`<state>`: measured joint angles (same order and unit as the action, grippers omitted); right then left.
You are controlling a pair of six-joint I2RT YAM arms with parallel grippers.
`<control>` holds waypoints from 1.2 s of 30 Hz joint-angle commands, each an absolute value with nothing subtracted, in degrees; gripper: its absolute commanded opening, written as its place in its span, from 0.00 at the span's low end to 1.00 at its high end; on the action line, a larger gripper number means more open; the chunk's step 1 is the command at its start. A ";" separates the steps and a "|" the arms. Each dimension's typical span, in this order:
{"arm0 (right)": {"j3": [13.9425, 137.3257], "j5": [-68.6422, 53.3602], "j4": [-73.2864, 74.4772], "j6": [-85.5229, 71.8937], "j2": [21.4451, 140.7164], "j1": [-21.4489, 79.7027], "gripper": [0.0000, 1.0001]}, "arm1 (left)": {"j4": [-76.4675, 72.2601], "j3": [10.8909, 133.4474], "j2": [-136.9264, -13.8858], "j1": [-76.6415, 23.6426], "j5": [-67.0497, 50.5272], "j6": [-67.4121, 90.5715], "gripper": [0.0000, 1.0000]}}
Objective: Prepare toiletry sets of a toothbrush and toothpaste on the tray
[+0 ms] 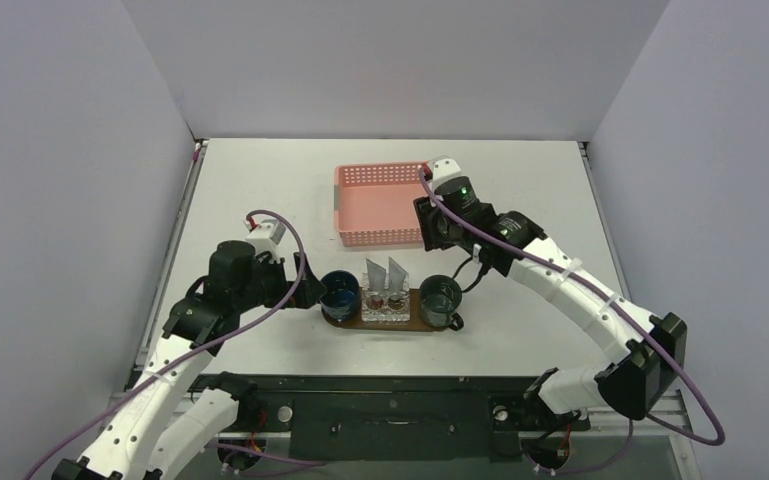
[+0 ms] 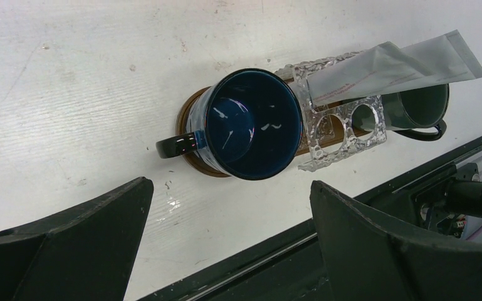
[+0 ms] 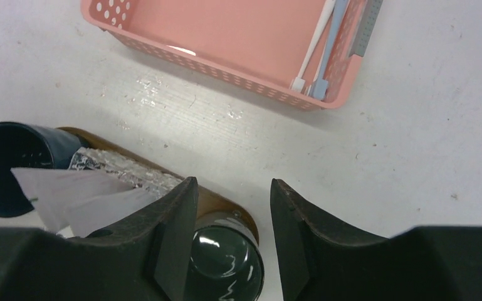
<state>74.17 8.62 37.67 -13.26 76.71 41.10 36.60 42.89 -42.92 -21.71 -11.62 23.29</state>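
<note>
The toothbrushes [image 3: 326, 44] lie at the 3 o'clock end of the pink basket [image 3: 225, 66], 12 o'clock of the tray [image 1: 412, 322], and look light, skinny and slick, so I'd pinch mid-handle; right gripper [image 3: 233, 188] hangs part-spread and empty, left gripper [image 2: 229, 188] spread wide, empty too.

On the tray [image 1: 415, 322], a blue mug [image 1: 340, 292] and green mug [image 1: 441, 297] fill the ends; the holder [image 1: 384, 303] between them carries 2 tall tubes [image 1: 386, 272]. Open table [image 1: 260, 190] lies between tray and basket [image 1: 380, 205], and beyond the basket.
</note>
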 commanded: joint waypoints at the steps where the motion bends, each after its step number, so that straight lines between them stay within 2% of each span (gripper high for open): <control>1: 79.51 7.91 32.63 -14.56 80.97 38.50 0.44 | 34.48 43.72 -42.03 -22.08 -9.96 22.65 0.96; 10: 88.35 5.54 30.93 -15.23 92.65 35.74 0.50 | 34.27 43.67 -42.12 -21.97 -10.07 22.27 0.96; 36: 112.83 1.50 33.92 -16.34 122.55 32.41 0.50 | 33.72 43.44 -43.23 -20.63 -12.10 22.02 0.96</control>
